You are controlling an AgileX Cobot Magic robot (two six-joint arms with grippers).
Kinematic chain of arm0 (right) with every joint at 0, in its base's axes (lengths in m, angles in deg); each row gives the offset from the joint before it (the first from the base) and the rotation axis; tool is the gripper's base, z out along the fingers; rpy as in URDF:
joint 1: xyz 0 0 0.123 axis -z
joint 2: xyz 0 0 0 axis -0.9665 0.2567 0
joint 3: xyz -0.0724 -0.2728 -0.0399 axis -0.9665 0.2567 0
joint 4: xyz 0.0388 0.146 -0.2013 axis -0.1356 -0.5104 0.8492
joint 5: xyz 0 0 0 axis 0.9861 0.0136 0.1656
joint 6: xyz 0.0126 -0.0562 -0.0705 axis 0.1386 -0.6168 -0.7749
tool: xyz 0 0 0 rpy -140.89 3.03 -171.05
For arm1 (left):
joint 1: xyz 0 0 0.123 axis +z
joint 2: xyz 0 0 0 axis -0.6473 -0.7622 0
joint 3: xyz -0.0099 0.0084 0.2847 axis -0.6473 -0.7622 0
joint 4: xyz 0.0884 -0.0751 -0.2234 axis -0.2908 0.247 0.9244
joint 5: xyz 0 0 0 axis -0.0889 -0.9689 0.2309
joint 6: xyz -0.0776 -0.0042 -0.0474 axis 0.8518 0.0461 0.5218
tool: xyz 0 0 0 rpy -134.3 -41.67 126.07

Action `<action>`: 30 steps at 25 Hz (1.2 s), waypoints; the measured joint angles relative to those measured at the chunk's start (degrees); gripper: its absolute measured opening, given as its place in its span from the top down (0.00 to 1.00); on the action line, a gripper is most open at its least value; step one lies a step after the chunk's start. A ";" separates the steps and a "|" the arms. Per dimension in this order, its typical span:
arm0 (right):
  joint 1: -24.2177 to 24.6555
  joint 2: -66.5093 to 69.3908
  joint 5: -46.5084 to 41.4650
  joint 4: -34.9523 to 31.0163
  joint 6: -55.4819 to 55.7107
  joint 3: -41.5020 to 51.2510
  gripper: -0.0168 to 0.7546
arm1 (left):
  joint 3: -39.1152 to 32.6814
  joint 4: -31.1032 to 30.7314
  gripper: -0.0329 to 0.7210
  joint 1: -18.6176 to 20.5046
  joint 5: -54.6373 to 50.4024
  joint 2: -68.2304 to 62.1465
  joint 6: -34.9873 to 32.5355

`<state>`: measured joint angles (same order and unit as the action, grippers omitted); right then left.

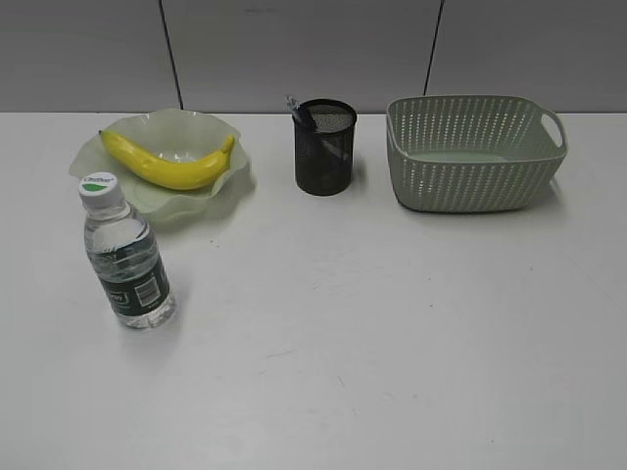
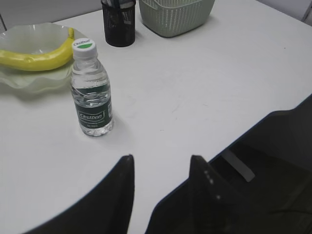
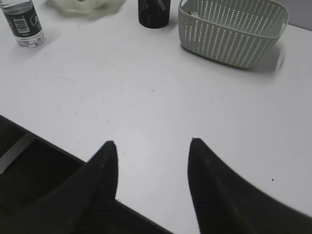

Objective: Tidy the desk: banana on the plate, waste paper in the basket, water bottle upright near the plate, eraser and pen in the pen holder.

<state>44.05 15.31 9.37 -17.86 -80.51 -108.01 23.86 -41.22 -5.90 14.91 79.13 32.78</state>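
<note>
The banana [image 1: 167,164] lies in the pale green plate [image 1: 211,199] at the back left of the desk [image 1: 372,323]. The water bottle [image 1: 125,257] stands upright in front of the plate; it also shows in the left wrist view [image 2: 91,92] and the right wrist view [image 3: 22,22]. The black pen holder [image 1: 324,147] holds a pen [image 1: 297,111]. The basket [image 1: 473,154] stands at the back right; its inside shows no waste paper. The eraser is not visible. My left gripper [image 2: 161,157] and right gripper [image 3: 152,141] are open and empty over the desk's front edge.
The desk's front edge drops to a dark area below, seen in the left wrist view [image 2: 273,161] and the right wrist view [image 3: 29,161]. A grey panelled wall [image 1: 294,49] stands behind the desk.
</note>
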 joint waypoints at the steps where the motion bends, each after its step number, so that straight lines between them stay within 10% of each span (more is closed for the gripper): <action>1: 0.00 -0.06 0.00 0.00 0.00 0.00 0.48 | 0.00 0.00 0.59 0.00 0.00 0.00 0.00; 12: 0.33 -0.05 0.00 -0.40 0.02 0.00 0.48 | 0.00 0.06 0.64 1.55 0.05 0.00 0.00; 21: 21.26 -0.05 0.00 -0.40 0.02 0.00 0.48 | 0.00 0.06 0.64 31.58 0.05 0.00 0.00; 30: 29.42 -0.05 0.00 -0.40 0.02 0.00 0.48 | 0.00 0.06 0.64 41.73 0.04 0.83 0.00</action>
<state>73.47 15.26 9.37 -18.27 -80.49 -108.01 23.86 -41.16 35.83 14.95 79.96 32.78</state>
